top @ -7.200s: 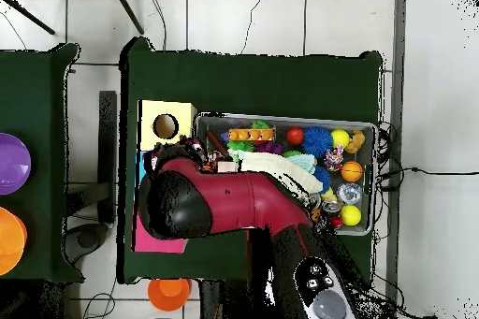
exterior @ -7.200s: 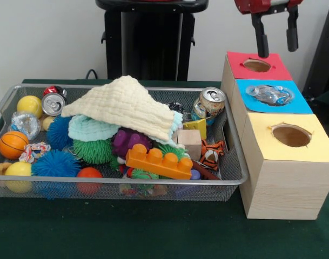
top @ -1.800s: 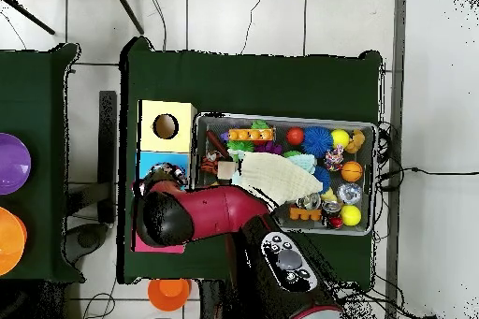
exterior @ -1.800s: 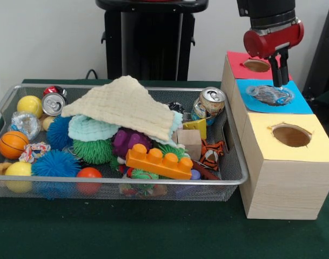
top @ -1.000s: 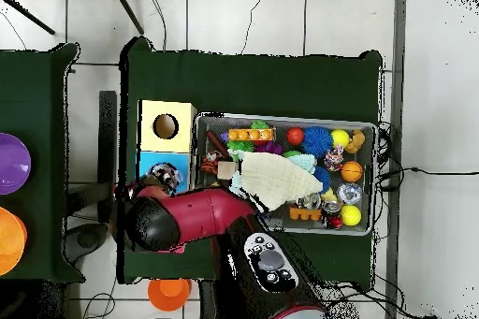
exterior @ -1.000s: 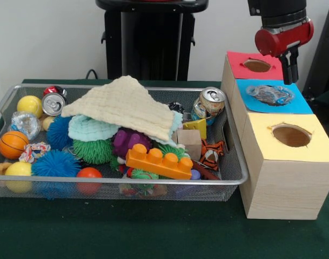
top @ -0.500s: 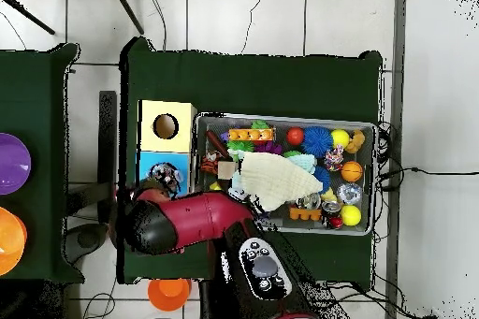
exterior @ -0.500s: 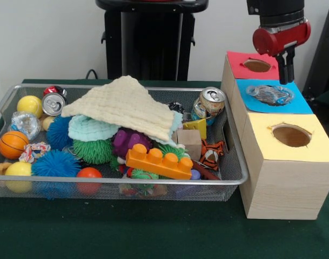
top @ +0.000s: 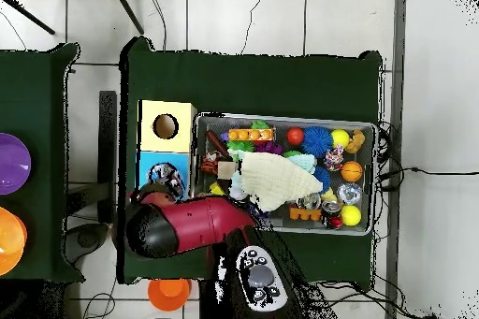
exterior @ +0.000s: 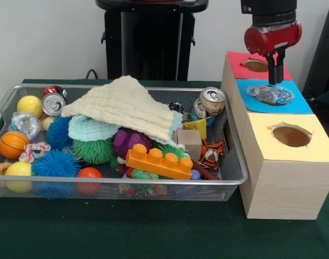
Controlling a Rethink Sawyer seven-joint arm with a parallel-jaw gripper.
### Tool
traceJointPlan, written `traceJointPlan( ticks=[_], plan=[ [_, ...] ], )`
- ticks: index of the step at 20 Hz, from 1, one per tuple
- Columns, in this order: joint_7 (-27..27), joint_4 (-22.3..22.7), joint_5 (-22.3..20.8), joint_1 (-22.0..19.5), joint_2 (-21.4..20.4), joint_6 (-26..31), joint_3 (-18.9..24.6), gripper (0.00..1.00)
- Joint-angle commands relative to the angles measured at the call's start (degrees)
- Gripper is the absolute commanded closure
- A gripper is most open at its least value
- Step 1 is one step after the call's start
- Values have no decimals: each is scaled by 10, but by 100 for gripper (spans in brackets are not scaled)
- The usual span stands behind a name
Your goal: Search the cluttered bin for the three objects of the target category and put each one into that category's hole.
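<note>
Desk (exterior: 153, 237) w/ dark green cover carries everything. Wire mesh bin (exterior: 237, 162) sits on it, crammed w/ toys. Just beside the bin, touching or nearly so, stands a long wooden box (exterior: 283, 183) w/ three coloured tops in a row, each w/ a round hole: yellow (exterior: 291, 135) nearest the front cam, blue (exterior: 269, 96) in the middle, red (exterior: 256, 65) at the far end.

Red-and-black arm (top: 187, 226) comes down over the box. Its gripper (exterior: 273, 78) hangs right above the blue top's far edge, between red and blue holes. Fingers look pressed together into one dark stalk, nothing b/w them; not touching the box as far as I can see.

In the bin, biggest item is a cream cloth (exterior: 126, 105) draped over the pile, peak pointing up. Orange toy brick (exterior: 159, 162) lies w/ long axis slanting along the bin's near side. Upright-ish drink can (exterior: 208, 105) leans at the bin's box-side end, top tilted toward cam. Second can (exterior: 52, 103) lies at the opposite end, its top facing cam, long axis running away from it.

Crushed clear plastic bottle (exterior: 269, 94) sits in the blue hole, lying flat, long axis across the box, not fully dropped in.
</note>
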Motion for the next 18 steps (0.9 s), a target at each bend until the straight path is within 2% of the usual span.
traceJointPlan(
  ticks=[1, 6, 18],
  plan=[
    [65, -30, -25, 4, 3, 29, -37, 100],
    [62, -26, -22, -1, 20, 24, -25, 100],
    [75, -28, -30, 0, 16, -36, -27, 100]
  ],
)
